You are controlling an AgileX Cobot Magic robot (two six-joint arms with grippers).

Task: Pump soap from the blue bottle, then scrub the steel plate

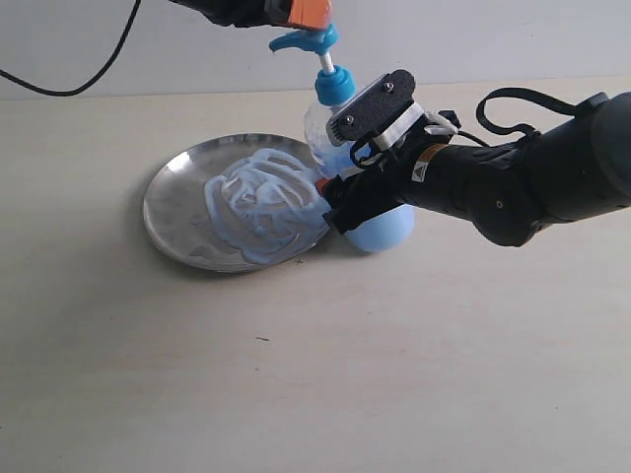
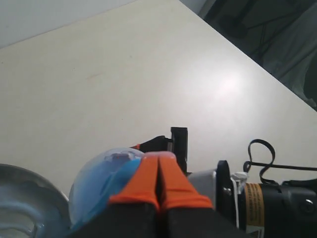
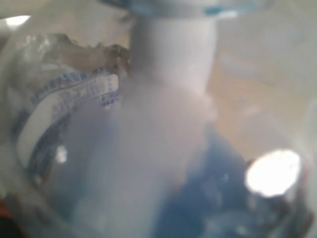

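Note:
The steel plate (image 1: 177, 202) lies left of centre, smeared with pale blue soap (image 1: 264, 202) in swirled streaks. Just right of it stands the blue bottle (image 1: 321, 128), leaning slightly, its blue pump head (image 1: 306, 41) pointing toward the plate. My right gripper (image 1: 340, 197) reaches in from the right and holds the bottle's body with its jaws wide. In the right wrist view the bottle (image 3: 163, 124) fills the frame and hides the fingers. My left gripper (image 1: 308, 12) is shut, its orange fingertips (image 2: 159, 166) pressed together with nothing between them, right over the pump head (image 2: 121, 181).
A pale tabletop (image 1: 296, 374) stretches toward the front. A black cable (image 1: 89, 74) runs along the back left. The right arm's dark body (image 1: 532, 182) crosses the right side of the scene, with a looped black cable (image 1: 513, 103) on it.

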